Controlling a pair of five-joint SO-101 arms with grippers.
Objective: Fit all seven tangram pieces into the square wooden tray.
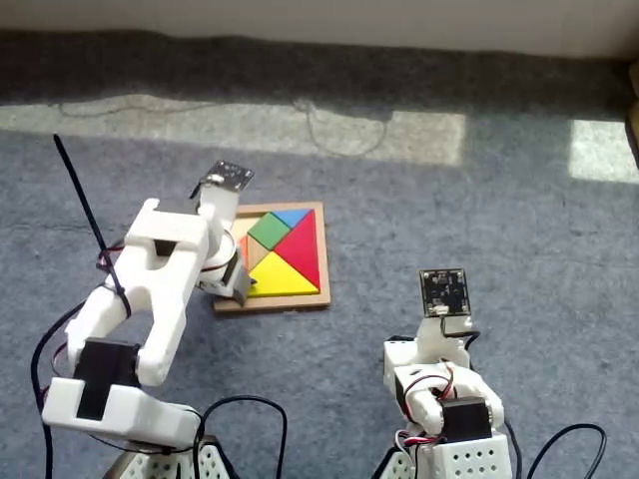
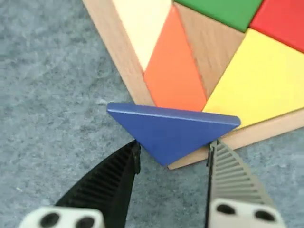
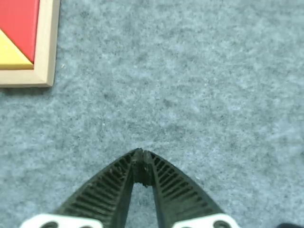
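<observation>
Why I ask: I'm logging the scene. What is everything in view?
wooden tray: 1, light wood, on the carpet
large triangles: 2, red and yellow, in the tray
square: 1, green, in the tray
small triangle: 1, light blue, in the tray's far edge
parallelogram: 1, orange, in the tray beside a bare gap
cream triangle: 1, pale, in the tray
dark blue triangle: 1, over the tray's rim, held
carpet: 1, grey
cable: 1, thin, on the far carpet
left gripper: 1, black, holding the dark blue triangle
right gripper: 1, black, shut, over bare carpet
</observation>
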